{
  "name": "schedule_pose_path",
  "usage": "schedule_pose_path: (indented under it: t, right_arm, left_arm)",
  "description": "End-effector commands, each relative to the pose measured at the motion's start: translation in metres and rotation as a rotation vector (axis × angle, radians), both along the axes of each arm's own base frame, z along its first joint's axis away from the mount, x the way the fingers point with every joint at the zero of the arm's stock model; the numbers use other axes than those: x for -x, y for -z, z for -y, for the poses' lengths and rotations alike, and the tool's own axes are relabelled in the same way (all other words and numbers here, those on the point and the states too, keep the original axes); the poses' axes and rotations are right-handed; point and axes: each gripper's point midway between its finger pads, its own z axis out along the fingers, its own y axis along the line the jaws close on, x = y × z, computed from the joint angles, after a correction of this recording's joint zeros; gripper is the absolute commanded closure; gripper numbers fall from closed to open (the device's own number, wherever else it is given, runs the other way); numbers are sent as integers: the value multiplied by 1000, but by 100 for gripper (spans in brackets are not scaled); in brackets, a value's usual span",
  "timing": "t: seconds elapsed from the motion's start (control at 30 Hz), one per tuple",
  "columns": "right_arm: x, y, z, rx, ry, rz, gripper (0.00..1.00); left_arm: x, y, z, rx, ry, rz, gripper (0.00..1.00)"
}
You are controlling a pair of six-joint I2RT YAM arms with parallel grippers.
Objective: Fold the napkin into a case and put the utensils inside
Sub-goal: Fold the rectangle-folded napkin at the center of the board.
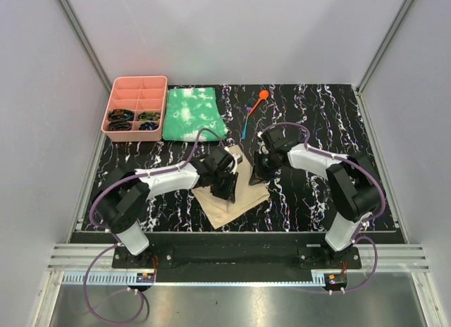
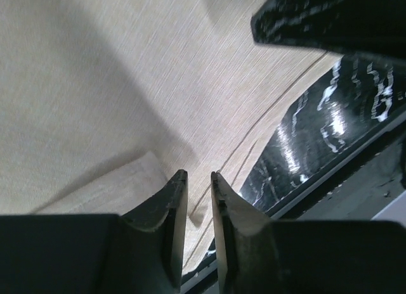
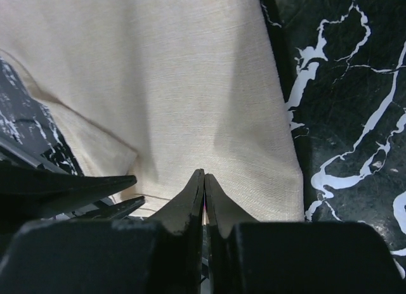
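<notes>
The napkin [image 1: 229,207] lies flat on the table [image 1: 317,193], close in front of the two arms. It looks partly folded, with a small flap showing at one side. Both grippers are right over it. The left gripper [image 2: 198,180] has its jaws a little apart, with a thin gap and nothing in it that I can see. The right gripper [image 3: 204,178] has its jaws pressed tight together at the cloth. I cannot tell if a bit of cloth is caught there.

What could go wrong? The cloth is soft and the table looks smooth, so a push could make the napkin slide or bunch up and not fold. A pinch could catch only the top layer, and then the fold would pull open. The two grippers are very near each other, so they could bump.

Farther back lie the utensils, an orange spoon [image 1: 263,96] and a thin blue one [image 1: 244,127], the blue one almost touching the napkin's back corner. They are thin and lie flat, so the jaws could slip off them. The green cloth [image 1: 192,114] is just beside them and could be grabbed by mistake.
</notes>
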Motion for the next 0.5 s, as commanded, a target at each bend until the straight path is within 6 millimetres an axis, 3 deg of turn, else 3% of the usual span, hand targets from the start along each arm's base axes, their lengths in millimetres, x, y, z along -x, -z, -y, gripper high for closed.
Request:
schedule_pose_path:
  t: [0.0, 0.2, 0.4, 0.47]
  right_arm:
    - [-4, 9, -2, 16, -22, 6, 91]
    - [-9, 20, 8, 92, -28, 15, 91]
    - [-10, 30, 18, 163, -56, 12, 92]
    - [-12, 27, 18, 164, -62, 20, 93]
  left_arm:
    - [8, 8, -13, -87, 2, 23, 76]
    - [21, 4, -36, -184, -43, 52, 78]
    - [70, 0, -64, -166, -158, -3, 77]
    - [80, -13, -68, -121, -196, 6, 71]
